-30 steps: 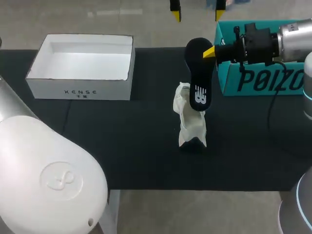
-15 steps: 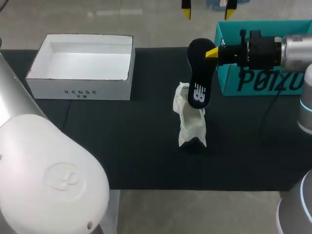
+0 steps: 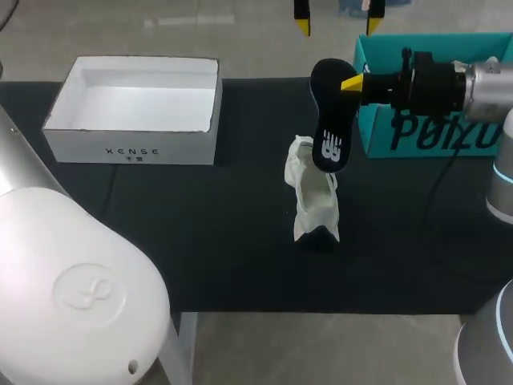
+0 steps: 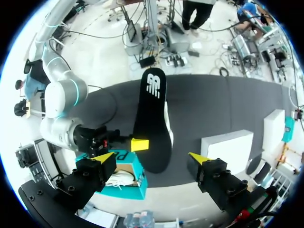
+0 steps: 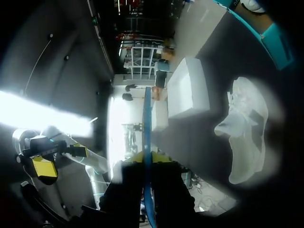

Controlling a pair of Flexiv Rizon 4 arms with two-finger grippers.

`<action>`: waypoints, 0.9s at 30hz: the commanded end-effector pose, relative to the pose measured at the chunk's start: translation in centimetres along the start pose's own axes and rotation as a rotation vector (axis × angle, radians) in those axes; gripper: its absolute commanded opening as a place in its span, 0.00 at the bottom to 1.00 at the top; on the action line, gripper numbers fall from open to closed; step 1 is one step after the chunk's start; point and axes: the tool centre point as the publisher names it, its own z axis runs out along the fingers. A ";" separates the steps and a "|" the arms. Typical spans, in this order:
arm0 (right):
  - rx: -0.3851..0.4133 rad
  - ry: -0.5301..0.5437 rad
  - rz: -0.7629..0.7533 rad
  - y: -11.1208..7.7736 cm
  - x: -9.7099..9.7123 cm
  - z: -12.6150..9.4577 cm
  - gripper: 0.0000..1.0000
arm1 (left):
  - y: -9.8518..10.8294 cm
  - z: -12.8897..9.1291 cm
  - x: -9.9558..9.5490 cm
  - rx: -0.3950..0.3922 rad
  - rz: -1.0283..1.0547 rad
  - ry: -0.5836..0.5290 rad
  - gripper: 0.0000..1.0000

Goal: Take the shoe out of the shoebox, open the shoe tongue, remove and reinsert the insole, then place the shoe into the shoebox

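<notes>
As the right gripper (image 3: 349,83) draws back, the insole (image 3: 330,128) lifts slightly; shoe (image 3: 315,204) unmoved.

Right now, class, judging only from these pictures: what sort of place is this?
Probably a robot test bench, not a shop: the right gripper holds a flat black insole by a white shoe on a black-covered table that also bears an open white cardboard shoebox.
</notes>
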 end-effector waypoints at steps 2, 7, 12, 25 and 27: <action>0.002 -0.004 -0.002 0.1 0.1 0.1 0.00 | -0.2 0.0 0.1 -0.006 0.001 -0.008 1.00; 0.000 -0.005 -0.003 0.1 0.2 0.1 0.00 | -0.2 0.0 0.0 -0.009 0.004 -0.004 1.00; 0.002 -0.006 -0.001 0.1 0.1 0.1 0.00 | -0.1 -0.1 0.0 -0.013 0.003 -0.008 1.00; 0.020 -0.007 0.001 -0.2 0.8 -0.9 0.00 | -0.2 -0.6 1.1 -0.093 -0.090 -0.355 1.00; 0.035 -0.011 0.002 -0.3 1.0 -1.2 0.00 | -0.3 -0.6 1.8 -0.119 -0.095 -0.435 1.00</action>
